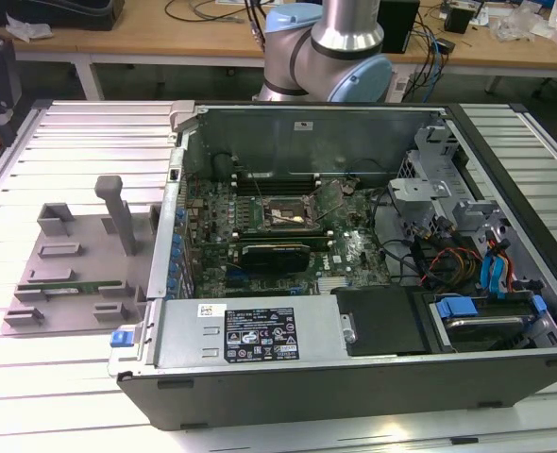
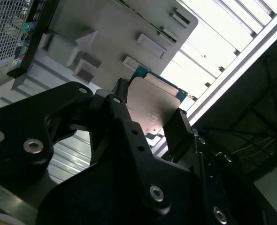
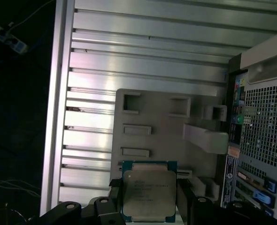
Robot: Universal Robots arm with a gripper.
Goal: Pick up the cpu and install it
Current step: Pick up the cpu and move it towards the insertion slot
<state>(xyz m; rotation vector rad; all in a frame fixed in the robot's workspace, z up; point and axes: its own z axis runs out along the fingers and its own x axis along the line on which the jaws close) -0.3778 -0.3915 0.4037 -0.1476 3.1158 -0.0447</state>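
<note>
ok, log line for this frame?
stage: cpu in grasp | hand: shut on cpu edges | over: grey fixture tray | beside: computer case | install: pending

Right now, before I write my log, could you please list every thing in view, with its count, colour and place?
cpu: one, silvery-grey top with a blue-green rim, clamped in the pincer, in both wrist views.
fixture tray: one, grey, on the table, at the exterior view's left of the case.
computer case: one, black and grey, open, on the table.
motherboard: one, green, inside the case.
socket frame: one, black and metal, on the motherboard.
cables: several, blue and orange, inside the case at the exterior view's right.
table: one, silver, slatted, under everything.
workbench: one, tan top, behind the table.
arm: one, silver and pale blue, behind the case.
pincer: one, black, shut on the cpu.
</note>
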